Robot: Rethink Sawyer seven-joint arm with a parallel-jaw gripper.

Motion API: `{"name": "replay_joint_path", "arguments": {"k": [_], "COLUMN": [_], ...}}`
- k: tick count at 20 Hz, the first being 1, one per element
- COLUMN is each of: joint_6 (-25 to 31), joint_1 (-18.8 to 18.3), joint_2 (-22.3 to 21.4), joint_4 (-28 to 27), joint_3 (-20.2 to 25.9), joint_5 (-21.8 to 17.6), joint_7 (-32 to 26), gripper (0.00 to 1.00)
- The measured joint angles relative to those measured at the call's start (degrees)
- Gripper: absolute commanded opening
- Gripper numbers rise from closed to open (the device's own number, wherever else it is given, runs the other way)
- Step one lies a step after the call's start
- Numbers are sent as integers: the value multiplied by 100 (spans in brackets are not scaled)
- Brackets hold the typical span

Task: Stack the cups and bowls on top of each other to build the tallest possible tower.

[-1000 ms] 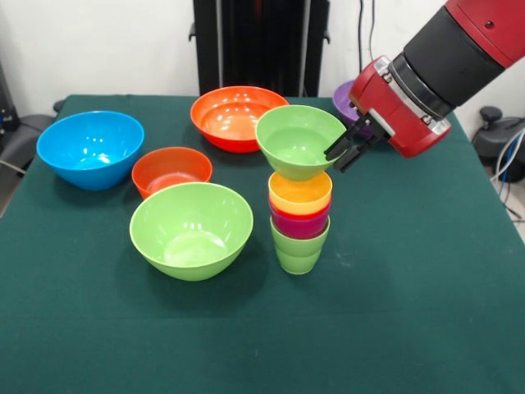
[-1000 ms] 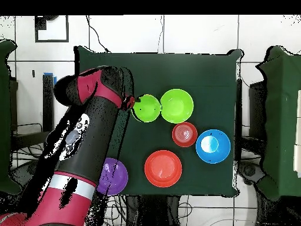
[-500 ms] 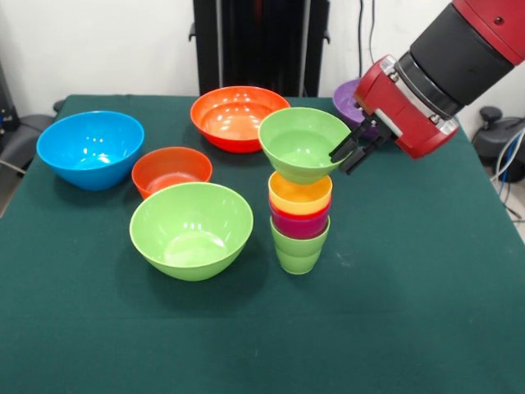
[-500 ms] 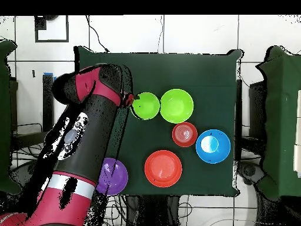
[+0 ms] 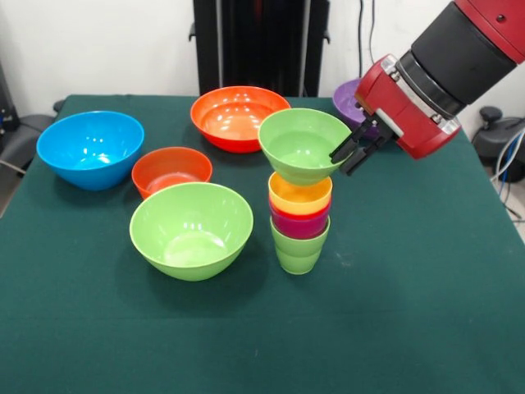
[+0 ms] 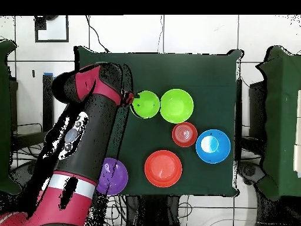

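Observation:
A narrow tower stands mid-table: a light-green cup (image 5: 299,248) at the bottom, a red-purple cup (image 5: 300,222) in it, then a yellow cup (image 5: 300,195). A small light-green bowl (image 5: 300,148) is held above the yellow cup, tilted a little. My gripper (image 5: 346,154) reaches in from the right and is shut on that bowl's right rim. From overhead, the gripper (image 6: 130,99) meets the left edge of the small green bowl (image 6: 146,105), which hides the cups beneath it.
A large light-green bowl (image 5: 191,230) sits just left of the tower. Further left are a small orange-red bowl (image 5: 171,171) and a blue bowl (image 5: 90,148). A large orange bowl (image 5: 238,117) is behind, and a purple bowl (image 5: 347,100) shows behind the arm.
The gripper and the small green bowl have risen slightly and shifted a little to the right in the front view over the last second. The other bowls have not moved.

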Motion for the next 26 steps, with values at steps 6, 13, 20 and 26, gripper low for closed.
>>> {"name": "replay_joint_path", "arguments": {"k": [6, 13, 20, 26], "joint_6": [0, 0, 0, 0], "joint_1": [-52, -73, -76, -76], "joint_2": [-2, -22, -26, -26], "joint_4": [-98, -107, -107, -107], "joint_3": [-1, 0, 0, 0], "joint_5": [-1, -1, -1, -1], "joint_7": [0, 0, 0, 0], "gripper": [0, 0, 0, 0]}}
